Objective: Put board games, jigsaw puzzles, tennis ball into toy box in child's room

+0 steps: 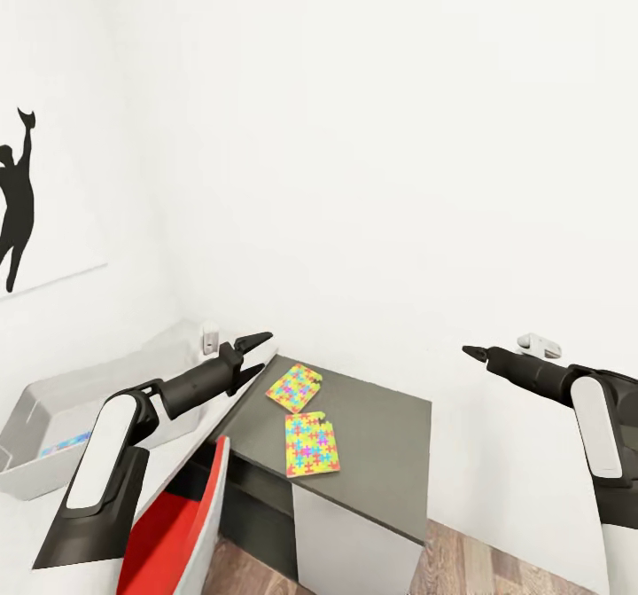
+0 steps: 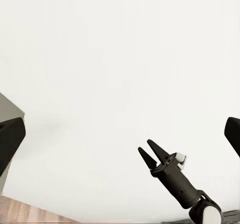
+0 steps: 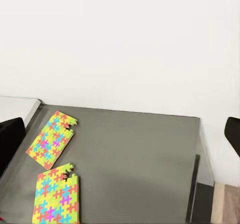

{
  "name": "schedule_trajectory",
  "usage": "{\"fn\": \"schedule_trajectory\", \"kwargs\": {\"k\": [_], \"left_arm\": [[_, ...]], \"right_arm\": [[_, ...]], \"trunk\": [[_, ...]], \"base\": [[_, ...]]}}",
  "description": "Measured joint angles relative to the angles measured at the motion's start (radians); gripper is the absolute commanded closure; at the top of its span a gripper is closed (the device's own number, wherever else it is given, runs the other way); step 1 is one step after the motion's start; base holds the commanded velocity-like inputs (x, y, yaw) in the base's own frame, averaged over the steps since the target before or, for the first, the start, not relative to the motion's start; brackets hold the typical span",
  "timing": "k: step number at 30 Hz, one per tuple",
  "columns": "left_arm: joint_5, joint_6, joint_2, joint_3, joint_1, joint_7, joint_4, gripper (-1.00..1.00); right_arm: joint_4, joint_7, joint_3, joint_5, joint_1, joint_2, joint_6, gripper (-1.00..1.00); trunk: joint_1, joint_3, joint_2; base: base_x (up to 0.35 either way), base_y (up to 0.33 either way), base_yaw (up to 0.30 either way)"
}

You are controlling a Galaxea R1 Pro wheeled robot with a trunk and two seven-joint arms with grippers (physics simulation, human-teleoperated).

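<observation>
table point(image 1: 381, 426) right half bare | jigsaw puzzles point(image 1: 302, 418) occupy left

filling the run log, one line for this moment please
left gripper: open, empty | right gripper: open, empty | two puzzles: on grey table | toy box: left

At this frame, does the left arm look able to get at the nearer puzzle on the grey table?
Probably yes. The left gripper hangs open just above the table's left edge, and the nearer puzzle lies flat with nothing on it or between. Only the far puzzle sits close by.
</observation>
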Motion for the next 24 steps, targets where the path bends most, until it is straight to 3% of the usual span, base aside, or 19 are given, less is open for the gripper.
{"fn": "schedule_trajectory", "kwargs": {"k": [24], "left_arm": [[-0.001,0.0,0.001,0.0,-0.001,0.007,0.0,-1.0]], "right_arm": [[0.049,-0.007,-0.002,0.002,-0.011,0.001,0.0,-1.0]], "trunk": [[0.0,0.011,0.0]], "base": [[0.0,0.0,-0.275]]}}
